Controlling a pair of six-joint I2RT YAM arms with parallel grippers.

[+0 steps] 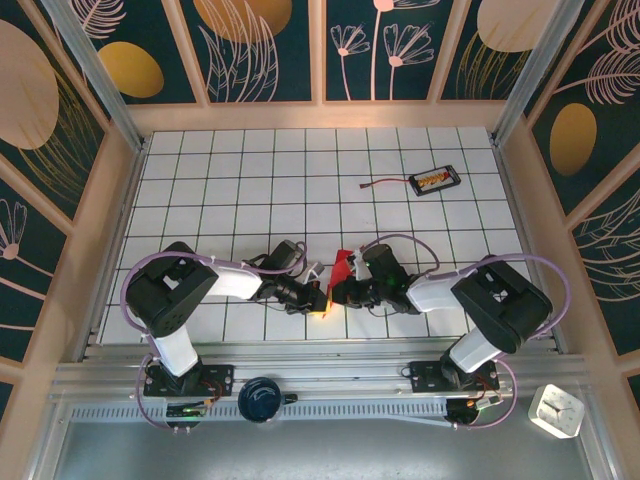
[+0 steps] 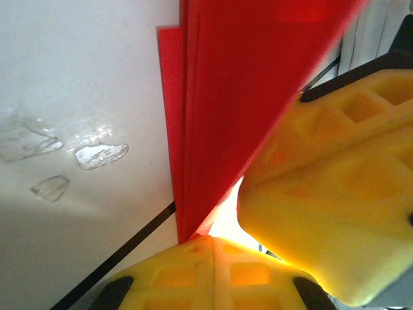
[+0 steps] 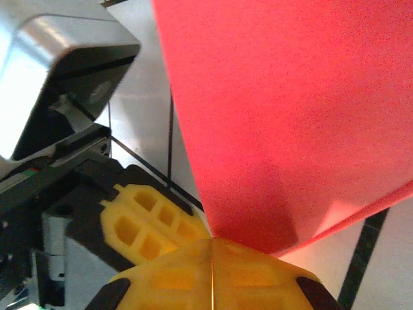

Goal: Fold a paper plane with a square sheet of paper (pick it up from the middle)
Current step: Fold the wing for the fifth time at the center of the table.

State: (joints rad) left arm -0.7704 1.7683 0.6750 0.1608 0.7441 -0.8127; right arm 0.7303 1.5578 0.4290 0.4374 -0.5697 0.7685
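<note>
- Nearest, just in from the desk's [image 1: 250,190] front edge, the left claw [image 2: 213,244] was pinched shut on the folded red paper [image 2: 219,97]. Its yellow fingertips were pressed together where the paper's lower edge came out.
- Right beside it, the right claw [image 3: 211,243] was clamped just as tightly on the same paper. The two claws sat tip to tip, one finger of each showing in the other's wrist view.
- The paper rose on edge from between them. Whether its far edge touched the desk could not be told.
- In the left wrist view several red layers lay stacked with parallel edges, so some folds looked done.
- In the right wrist view the paper was a broad panel, not a narrow dart, so I judged the task about midway, with the later folds left.
- A few clear scraps [image 2: 100,155] lay on the desk beside the paper.
- Farthest, a small black tray [image 1: 434,181] with its cable sat well apart at the right rear.
</note>
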